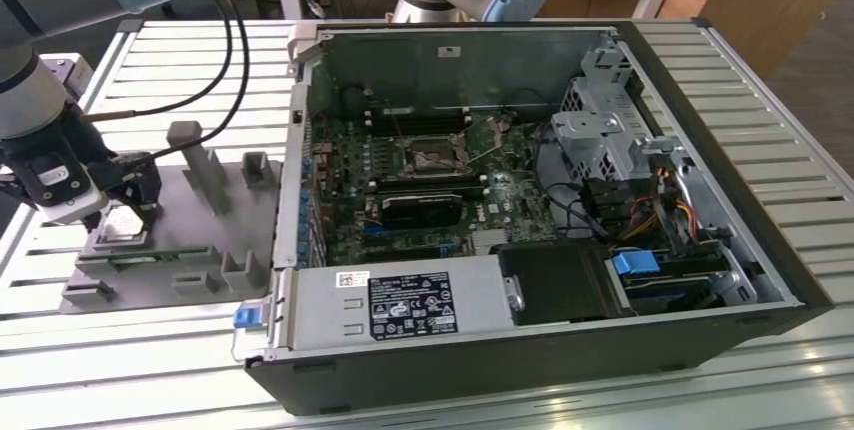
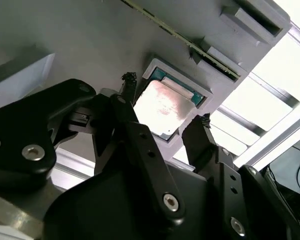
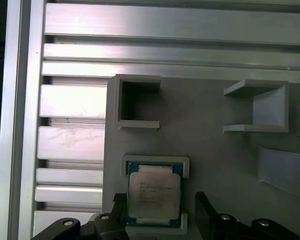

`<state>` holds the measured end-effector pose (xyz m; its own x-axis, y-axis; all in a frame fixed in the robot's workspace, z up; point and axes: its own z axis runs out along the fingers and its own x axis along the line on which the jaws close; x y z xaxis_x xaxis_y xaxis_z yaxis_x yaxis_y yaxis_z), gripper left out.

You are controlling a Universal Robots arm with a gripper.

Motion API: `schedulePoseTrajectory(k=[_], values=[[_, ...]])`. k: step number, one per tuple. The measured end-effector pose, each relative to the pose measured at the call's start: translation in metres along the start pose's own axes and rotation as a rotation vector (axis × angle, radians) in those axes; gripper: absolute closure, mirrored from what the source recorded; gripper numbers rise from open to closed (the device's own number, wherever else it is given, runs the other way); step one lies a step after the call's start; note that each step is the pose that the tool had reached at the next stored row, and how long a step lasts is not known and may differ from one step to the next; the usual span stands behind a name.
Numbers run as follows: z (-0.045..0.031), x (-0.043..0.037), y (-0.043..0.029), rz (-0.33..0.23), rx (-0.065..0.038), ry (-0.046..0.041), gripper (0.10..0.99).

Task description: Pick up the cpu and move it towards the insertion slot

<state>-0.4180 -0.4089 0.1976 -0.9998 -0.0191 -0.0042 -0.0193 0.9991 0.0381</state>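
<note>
The cpu [image 3: 154, 190], a small square chip with a pale metal top, lies flat in a framed recess of the grey plastic holder [image 1: 214, 235] at the exterior view's left. My gripper [image 1: 120, 215] is low over it and open. In both wrist views its black fingers [image 3: 204, 207] stand on two opposite sides of the cpu [image 2: 162, 107], with a small gap showing on at least one side. The insertion slot [image 1: 434, 158], a dark socket in a silvery bracket, sits on the motherboard inside the open computer case, well off towards the exterior view's right of the holder.
Upright grey blocks [image 1: 200, 165] rise from the holder beside the gripper. The case wall [image 1: 296, 150] stands between holder and motherboard. A power supply [image 1: 400, 305], drive cage [image 1: 601, 140] and cables crowd the case. Everything rests on a slatted aluminium table [image 1: 787, 140].
</note>
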Motion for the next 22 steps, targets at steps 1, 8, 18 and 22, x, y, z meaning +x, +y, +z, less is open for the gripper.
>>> schedulePoseTrajectory(k=[1,8,18,22], values=[[0.0001,0.0,0.0,0.0,0.0,-0.0001,0.439],[0.0057,0.0018,0.0017,0.0,-0.001,-0.0001,0.439],[0.012,0.0048,0.0048,0.0,-0.001,0.0001,0.439],[0.0168,0.0049,0.0056,0.0,-0.001,-0.0001,0.439]])
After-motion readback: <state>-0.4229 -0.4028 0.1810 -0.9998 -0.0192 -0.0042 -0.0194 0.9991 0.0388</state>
